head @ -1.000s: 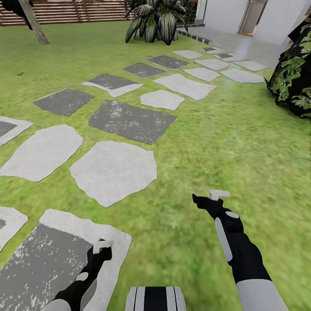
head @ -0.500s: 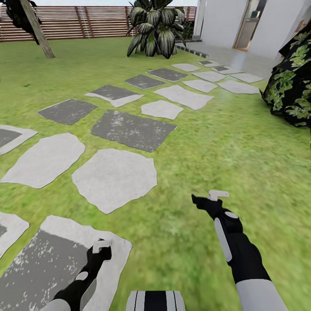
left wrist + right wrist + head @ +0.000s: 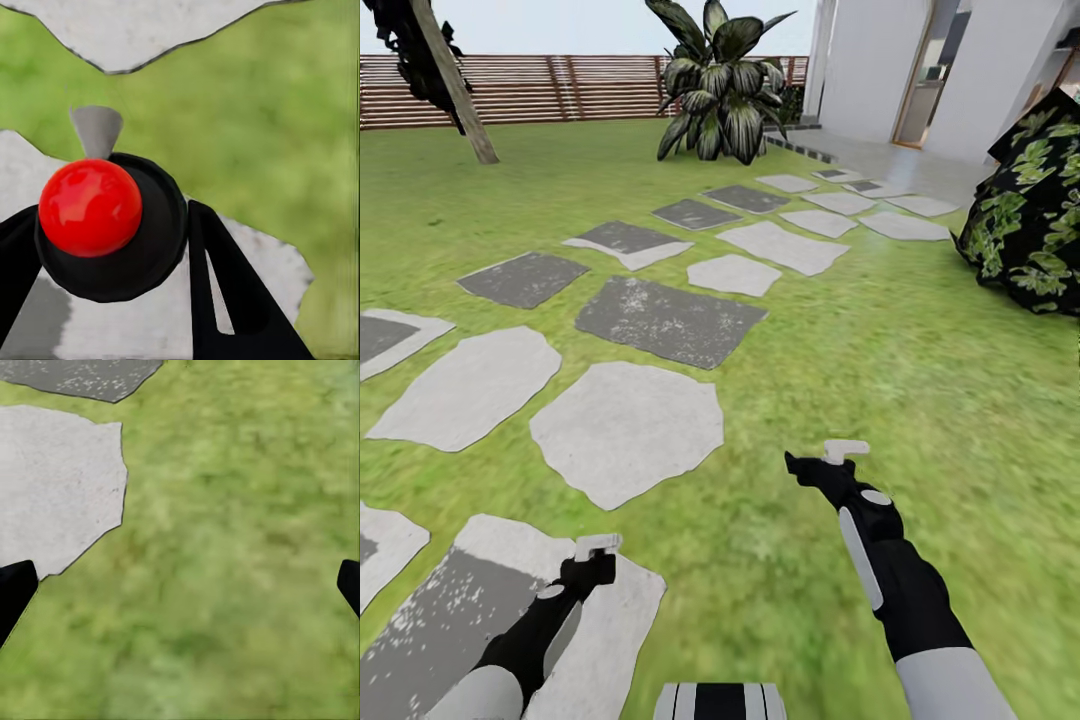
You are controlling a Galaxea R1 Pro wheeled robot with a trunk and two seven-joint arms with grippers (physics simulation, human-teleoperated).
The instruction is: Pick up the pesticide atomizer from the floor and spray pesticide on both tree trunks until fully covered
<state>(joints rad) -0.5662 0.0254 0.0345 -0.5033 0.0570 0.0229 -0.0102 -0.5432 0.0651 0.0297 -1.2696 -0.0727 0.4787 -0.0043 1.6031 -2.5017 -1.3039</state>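
In the left wrist view the pesticide atomizer (image 3: 150, 247), a small black round body with a shiny red ball (image 3: 90, 206) and a grey cone nozzle (image 3: 96, 129), sits between the black fingers of my left gripper (image 3: 105, 232), which is shut on it. In the head view the left gripper (image 3: 596, 556) hovers low over a stepping stone (image 3: 575, 610). My right gripper (image 3: 822, 462) hangs over the lawn, open and holding nothing, its fingers far apart in the right wrist view (image 3: 180, 585). A tree with a leaning grey-brown trunk (image 3: 458, 92) stands far off by the fence.
Grey and white stepping stones (image 3: 625, 428) cross the lawn toward a white building (image 3: 880, 70). A broad-leaved plant (image 3: 722, 95) stands ahead, and a dark leafy shrub (image 3: 1030, 215) at the right. A brown slat fence (image 3: 560, 95) closes the far side.
The view has tilted upward, bringing more fence, sky and building into the picture. My right gripper has shifted a little left; the left arm has moved a little higher in the picture.
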